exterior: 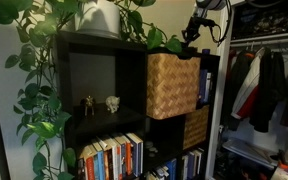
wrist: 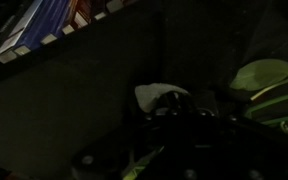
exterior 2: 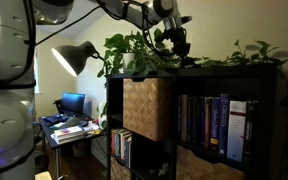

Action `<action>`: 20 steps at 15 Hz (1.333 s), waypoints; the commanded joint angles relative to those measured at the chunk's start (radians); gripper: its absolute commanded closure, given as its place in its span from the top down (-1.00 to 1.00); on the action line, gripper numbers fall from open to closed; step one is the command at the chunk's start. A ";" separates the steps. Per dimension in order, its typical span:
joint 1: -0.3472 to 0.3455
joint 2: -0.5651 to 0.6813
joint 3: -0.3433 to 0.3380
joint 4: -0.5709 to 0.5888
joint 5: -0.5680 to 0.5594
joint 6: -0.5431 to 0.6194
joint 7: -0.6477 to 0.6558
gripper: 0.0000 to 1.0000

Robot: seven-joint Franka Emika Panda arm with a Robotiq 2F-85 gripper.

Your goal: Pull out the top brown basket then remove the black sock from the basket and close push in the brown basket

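Observation:
The top brown basket (exterior: 172,85), light tan wicker, sticks out of its upper cubby in the black shelf; it also shows in an exterior view (exterior 2: 147,108). My gripper (exterior: 192,32) is up above the shelf top, over the basket's back corner and among the plant leaves, and it also shows in an exterior view (exterior 2: 174,42). The wrist view is very dark. A dark mass fills the space around the jaws (wrist: 174,115), with a pale patch (wrist: 152,95) just beyond. I cannot tell whether this is the black sock, but the jaws are nearly shut.
A darker woven basket (exterior: 195,128) sits in a cubby diagonally below. Rows of books (exterior: 111,157) fill other cubbies. A trailing plant (exterior: 44,70) in a white pot (exterior: 97,18) covers the shelf top. Clothes hang beside the shelf (exterior: 264,80). A lamp (exterior 2: 74,57) and desk (exterior 2: 69,128) stand behind.

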 commanded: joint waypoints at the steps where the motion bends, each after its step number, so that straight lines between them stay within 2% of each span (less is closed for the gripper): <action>1: -0.006 -0.154 -0.008 -0.244 0.060 0.143 -0.069 -0.24; 2: 0.019 -0.175 -0.032 -0.278 0.068 0.168 -0.074 -0.12; 5: 0.026 -0.221 -0.035 -0.344 0.078 0.219 -0.098 0.24; 10: 0.042 -0.264 -0.019 -0.346 0.068 0.205 -0.107 0.92; 12: 0.056 -0.276 -0.009 -0.319 0.089 0.121 -0.084 1.00; 15: 0.075 -0.304 0.011 -0.307 0.100 0.011 -0.066 1.00; 20: 0.108 -0.397 0.050 -0.349 0.137 -0.137 -0.022 1.00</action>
